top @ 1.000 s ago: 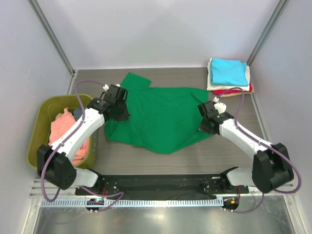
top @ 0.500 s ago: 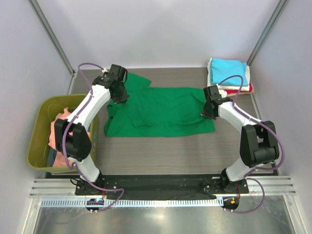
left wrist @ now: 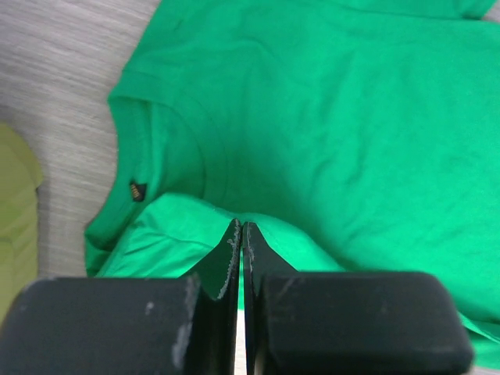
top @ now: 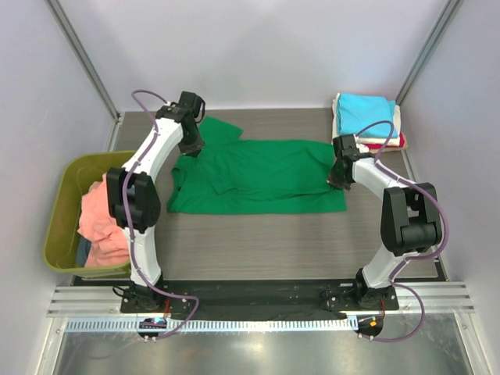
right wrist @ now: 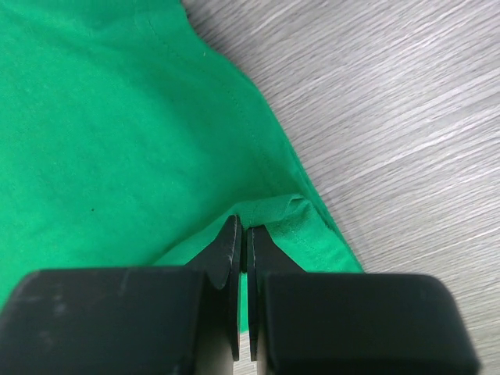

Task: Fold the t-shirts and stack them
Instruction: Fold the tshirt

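A bright green t-shirt [top: 258, 176] lies on the table, folded over into a wide band, with one sleeve [top: 219, 129] sticking out at the back left. My left gripper [top: 191, 147] is shut on a raised fold of green cloth [left wrist: 195, 223] beside the collar and its label [left wrist: 138, 190]. My right gripper [top: 337, 180] is shut on a pinched fold at the hem corner [right wrist: 301, 211] on the shirt's right edge. Folded cyan [top: 366, 113], cream [top: 341, 134] and red [top: 391, 145] shirts are stacked at the back right. A salmon-pink shirt [top: 101, 223] lies in the tub.
The olive-green tub [top: 62, 195] stands at the left table edge, close to my left arm; dark cloth [top: 84, 250] shows under the salmon shirt. Bare wood table [top: 258, 242] lies between the shirt and the arm bases. Walls close in on the back and sides.
Both grippers have moved toward the back of the table, holding the green cloth. The shirt's bulging near part has been drawn up, leaving a straight near edge.
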Action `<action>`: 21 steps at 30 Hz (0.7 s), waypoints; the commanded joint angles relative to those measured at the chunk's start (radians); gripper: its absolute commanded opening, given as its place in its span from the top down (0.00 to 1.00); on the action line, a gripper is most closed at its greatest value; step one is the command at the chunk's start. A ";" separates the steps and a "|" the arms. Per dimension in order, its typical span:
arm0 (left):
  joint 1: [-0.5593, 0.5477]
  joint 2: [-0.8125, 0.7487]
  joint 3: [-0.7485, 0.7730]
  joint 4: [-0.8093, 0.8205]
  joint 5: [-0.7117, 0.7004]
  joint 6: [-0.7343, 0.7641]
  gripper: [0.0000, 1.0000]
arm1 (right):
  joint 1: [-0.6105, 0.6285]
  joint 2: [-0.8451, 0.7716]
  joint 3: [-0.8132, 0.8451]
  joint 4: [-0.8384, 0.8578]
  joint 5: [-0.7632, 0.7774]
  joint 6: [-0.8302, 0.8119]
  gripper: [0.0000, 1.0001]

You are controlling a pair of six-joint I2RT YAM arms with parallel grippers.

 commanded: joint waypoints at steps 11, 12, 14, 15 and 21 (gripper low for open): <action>0.026 -0.090 -0.032 0.005 -0.081 -0.002 1.00 | -0.027 -0.019 0.019 0.064 -0.025 -0.001 0.99; 0.026 -0.077 -0.026 0.005 -0.081 -0.002 1.00 | -0.025 -0.013 0.025 0.067 -0.029 -0.001 0.99; 0.027 -0.061 0.002 0.009 -0.077 0.001 1.00 | -0.028 0.006 0.031 0.070 -0.029 -0.001 0.99; 0.027 -0.045 0.016 0.009 -0.072 0.006 1.00 | -0.028 0.012 0.039 0.070 -0.035 -0.001 0.99; 0.038 0.144 0.293 -0.070 -0.074 0.030 0.94 | -0.051 0.090 0.097 0.093 -0.074 -0.004 0.92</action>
